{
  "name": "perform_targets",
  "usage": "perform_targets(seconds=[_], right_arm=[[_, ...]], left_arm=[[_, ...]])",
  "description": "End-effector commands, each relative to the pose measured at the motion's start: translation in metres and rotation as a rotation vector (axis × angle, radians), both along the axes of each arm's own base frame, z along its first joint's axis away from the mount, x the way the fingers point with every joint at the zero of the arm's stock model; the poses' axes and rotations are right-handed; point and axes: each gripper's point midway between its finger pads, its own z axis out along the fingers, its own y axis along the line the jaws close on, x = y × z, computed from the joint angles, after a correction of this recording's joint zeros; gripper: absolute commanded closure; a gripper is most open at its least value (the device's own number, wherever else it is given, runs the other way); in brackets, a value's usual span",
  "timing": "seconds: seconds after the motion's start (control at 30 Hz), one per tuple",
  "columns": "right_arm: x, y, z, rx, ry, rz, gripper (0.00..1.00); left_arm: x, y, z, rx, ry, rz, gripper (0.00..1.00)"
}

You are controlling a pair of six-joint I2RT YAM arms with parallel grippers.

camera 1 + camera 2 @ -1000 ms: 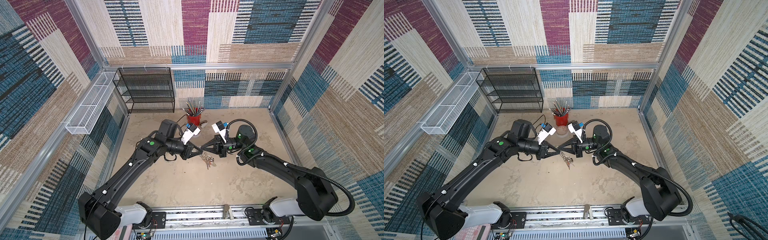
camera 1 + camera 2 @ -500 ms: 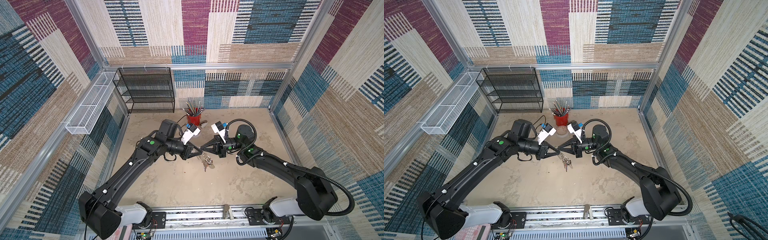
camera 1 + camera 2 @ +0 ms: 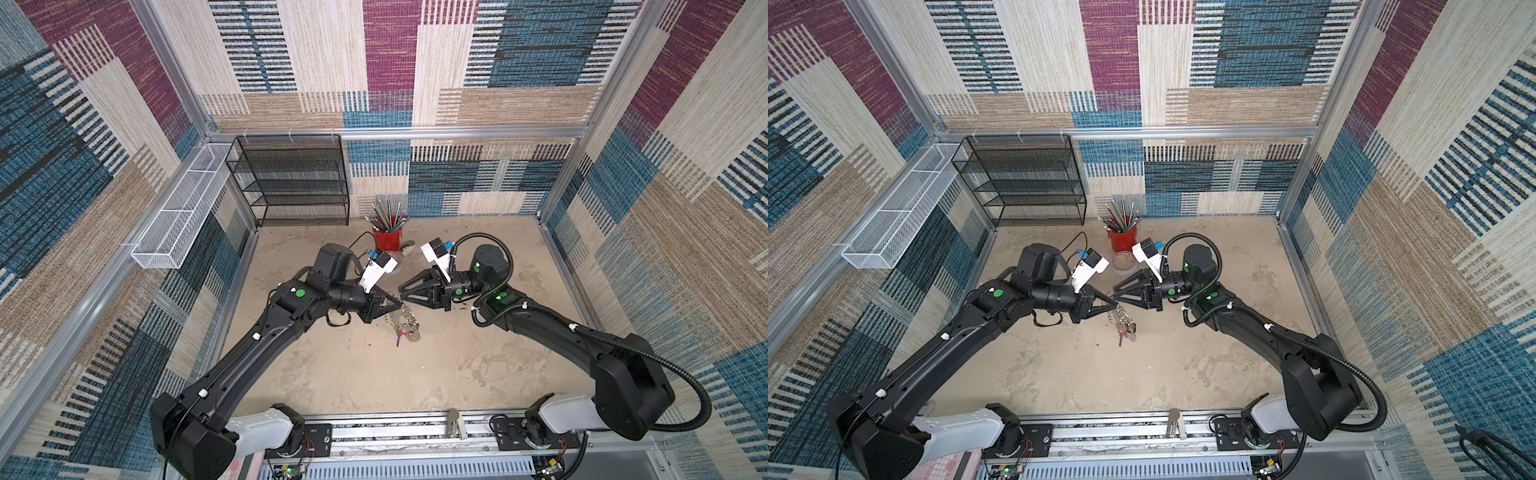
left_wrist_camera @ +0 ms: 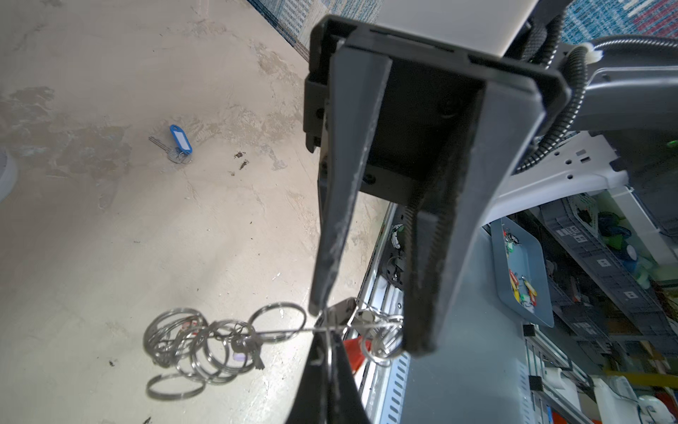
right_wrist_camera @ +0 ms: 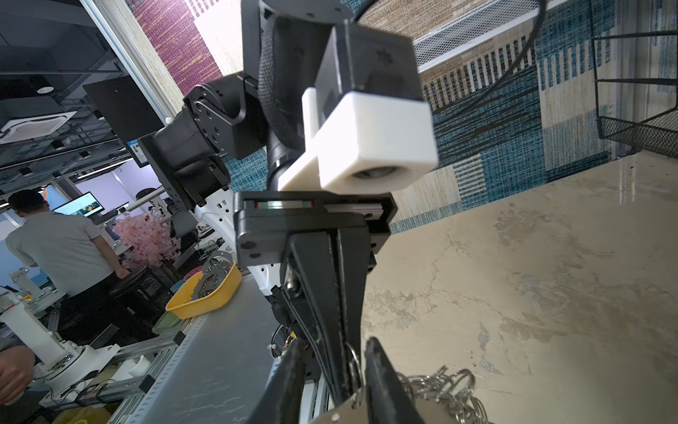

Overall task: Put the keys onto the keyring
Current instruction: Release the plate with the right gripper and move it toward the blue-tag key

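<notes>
While left claw (image 3: 398, 301) pinches keyring (image 4: 343, 310) — right claw (image 3: 400, 293) seemingly straddles.

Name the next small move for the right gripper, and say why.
Probably draw the right gripper back off the keyring and head for the blue key. Its jaws stand apart, gripping nothing; the left gripper, shut on the keyring, holds it above the table. The blue key lies loose there, not yet on it.
</notes>
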Motion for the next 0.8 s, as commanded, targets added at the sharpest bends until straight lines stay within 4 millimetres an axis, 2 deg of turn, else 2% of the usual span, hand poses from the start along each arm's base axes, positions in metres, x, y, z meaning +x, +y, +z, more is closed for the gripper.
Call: perform_targets(seconds=[0.0, 0.17, 0.3, 0.6, 0.77], right_arm=[[0.009, -0.003, 0.009, 0.01, -0.013, -0.061, 0.6], [0.032, -0.015, 0.01, 0.004, -0.006, -0.214, 0.53], [0.064, -0.032, 0.0, -0.035, 0.032, -0.416, 0.44], [0.117, -0.07, -0.048, -0.165, 0.152, -0.765, 0.29], [0.138, -0.09, -0.078, -0.226, 0.233, -0.904, 0.22]], left_arm=[[0.006, -0.002, 0.009, -0.036, -0.045, 0.021, 1.0], [0.009, 0.001, 0.008, -0.042, -0.063, 0.055, 1.0], [0.009, 0.004, 0.011, -0.069, -0.1, 0.085, 1.0], [0.008, 0.015, 0.02, -0.143, -0.203, 0.154, 1.0], [0.019, 0.026, 0.017, -0.107, -0.248, 0.238, 1.0]])
